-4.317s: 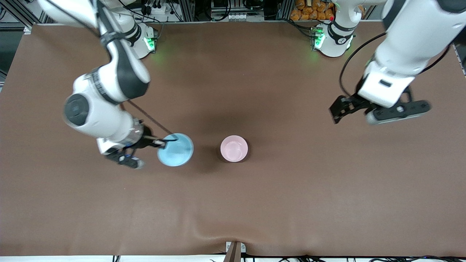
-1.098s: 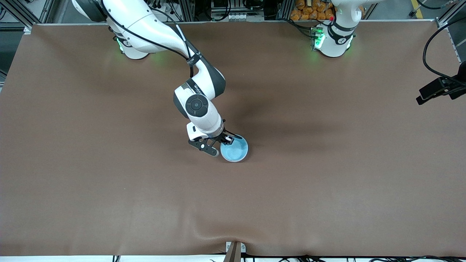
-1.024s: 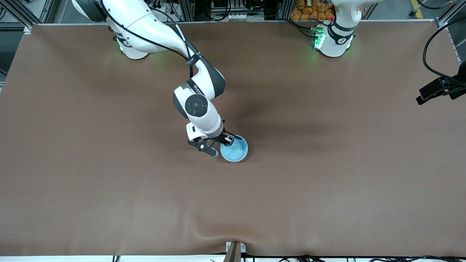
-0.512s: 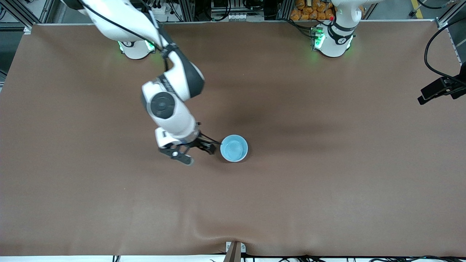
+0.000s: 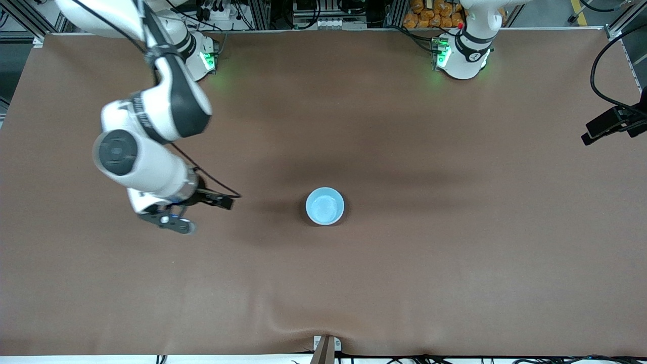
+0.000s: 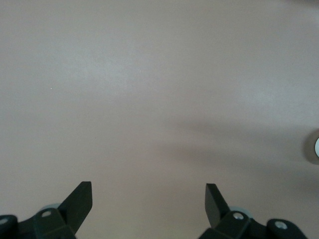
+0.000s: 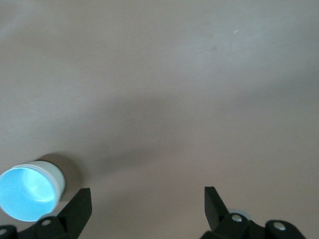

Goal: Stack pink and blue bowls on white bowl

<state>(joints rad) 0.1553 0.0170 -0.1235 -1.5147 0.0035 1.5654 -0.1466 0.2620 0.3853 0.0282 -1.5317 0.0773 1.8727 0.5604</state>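
Front view showed the blue bowl (image 5: 325,206) sitting near the middle of the counter (image 5: 404,283), nested on top of the stack; from above only blue could be seen, though in the right wrist view a whitish wall (image 7: 54,172) showed under its rim. The pink bowl sat inside that stack, under the blue one. The right end effector (image 5: 202,202) hung over bare counter toward the right arm's end, well apart from the bowl, its fingers (image 7: 79,206) spread wide and holding nothing. The left end effector (image 5: 609,126) waited at the left arm's end of the counter, its fingers (image 6: 82,199) likewise spread and empty. By my judgement the placing was done and the step in hand was the retreat. Doing it well meant keeping the right end effector high and drawing it clear without swinging low across the stack, since glossy nested bowls would likely slide or tip at a light knock. A look for a level rim would confirm the seating.
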